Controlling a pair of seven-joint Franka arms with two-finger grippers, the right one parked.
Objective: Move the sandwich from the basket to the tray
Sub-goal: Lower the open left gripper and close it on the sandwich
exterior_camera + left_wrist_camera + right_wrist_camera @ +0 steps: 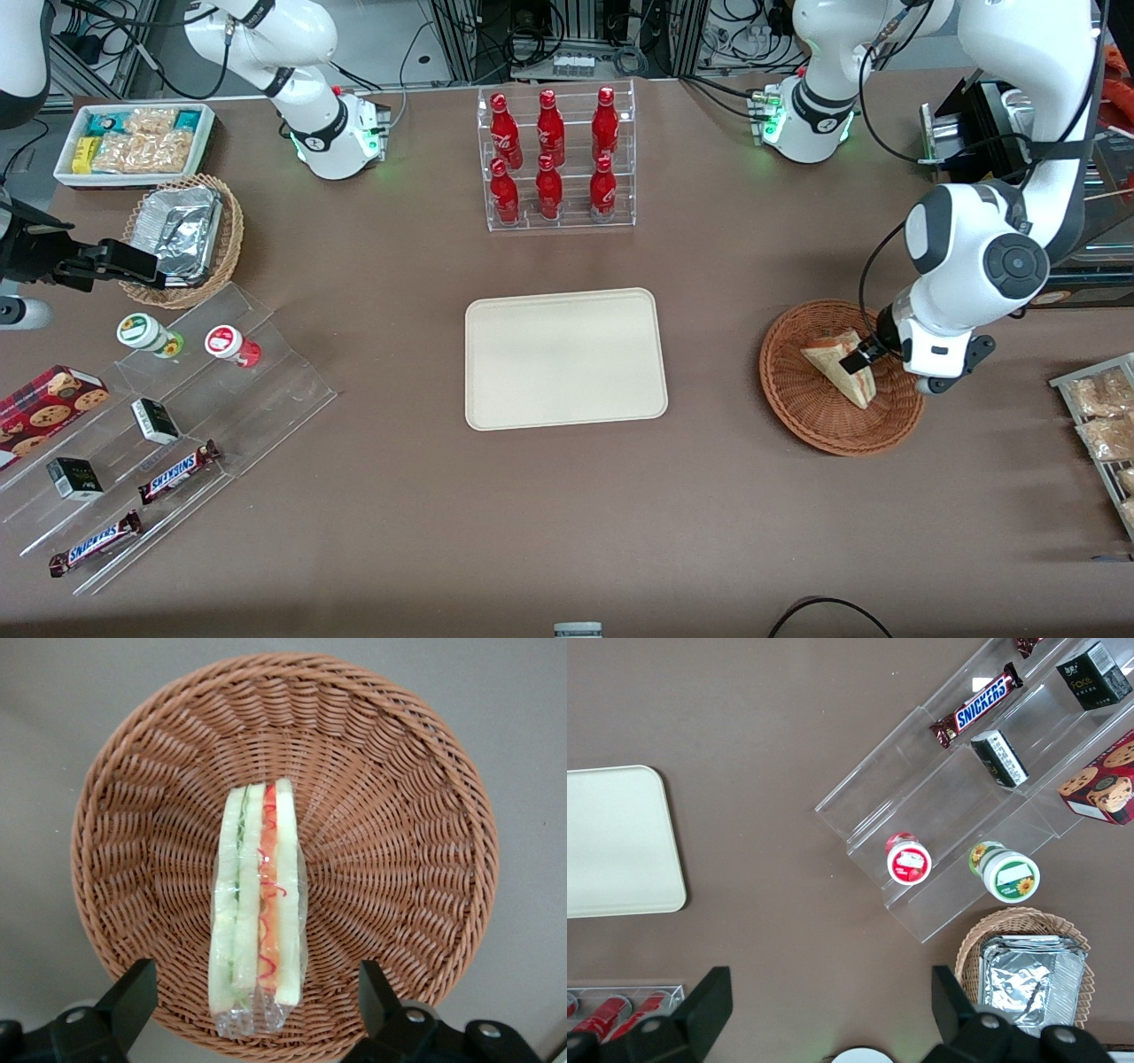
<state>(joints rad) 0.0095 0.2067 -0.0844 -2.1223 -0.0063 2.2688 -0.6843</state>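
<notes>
The sandwich (840,369), a wrapped wedge with red, white and green layers (257,904), lies in the round reddish-brown basket (797,416) toward the working arm's end of the table. My gripper (864,357) hangs well above the basket, open. In the wrist view its black fingers (133,992) stand wide on either side of the sandwich's wrapped end, with the gripper (255,997) still well above it. The woven basket wall (399,815) surrounds the sandwich. The cream tray (565,359) lies bare at the table's middle, beside the basket.
A clear rack of red bottles (556,159) stands farther from the camera than the tray. Toward the parked arm's end are a tan basket with foil (182,230), a white snack bin (133,142) and a stepped acrylic shelf (168,408). Packaged snacks (1099,425) lie beside the basket.
</notes>
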